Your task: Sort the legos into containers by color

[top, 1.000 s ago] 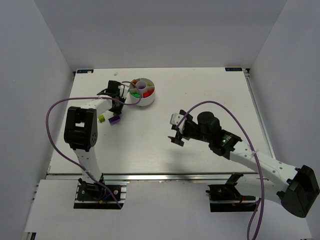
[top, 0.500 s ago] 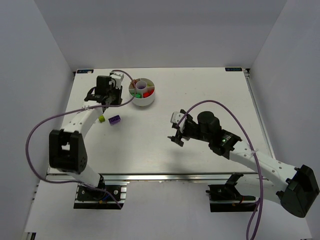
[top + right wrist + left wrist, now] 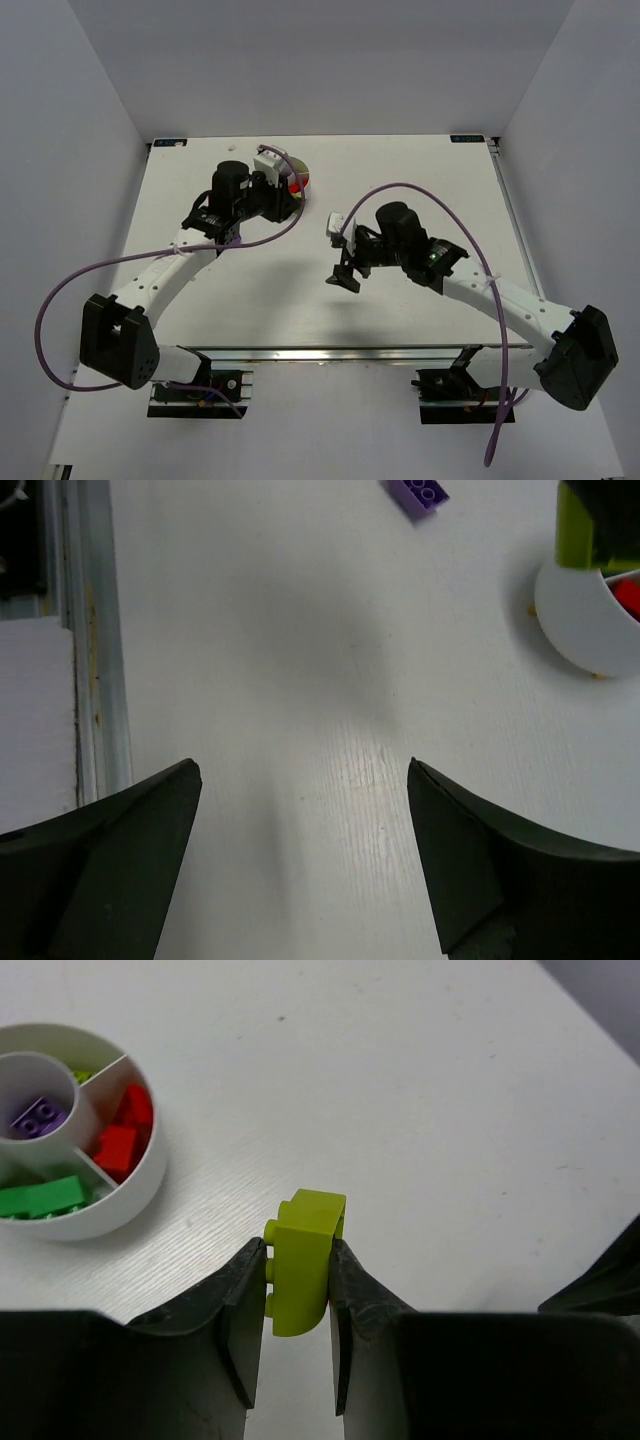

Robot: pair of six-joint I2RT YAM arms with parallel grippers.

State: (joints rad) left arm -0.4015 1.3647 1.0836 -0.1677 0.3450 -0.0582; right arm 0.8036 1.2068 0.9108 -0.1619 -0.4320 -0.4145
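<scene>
While the left gripper [image 3: 298,1295] is clamping a lime brick [image 3: 302,1265] between its jaws, it is hanging just beside the white dish [image 3: 140,1195]. The brick is sticking out past the jaw tips, apart from the dish's rim in the left wrist view. From above, this gripper and its wrist are covering most of the dish, so only its right edge is showing.

Inside the dish, a purple brick [image 3: 40,1118] is lying in the centre well. Red bricks [image 3: 120,1140] are filling the wedge to the well's right, and a green brick [image 3: 42,1198] is resting in the wedge below it. A sliver of lime is peeking from the wedge above the well; what it is cannot be told.

The right gripper [image 3: 305,850] is hovering over the bare tabletop [image 3: 420,180] near its middle, jaws spread wide and gripping nothing, well apart from the dish. A second purple brick [image 3: 420,494] is lying loose on the tabletop near the dish, at the top edge of the right wrist view.
</scene>
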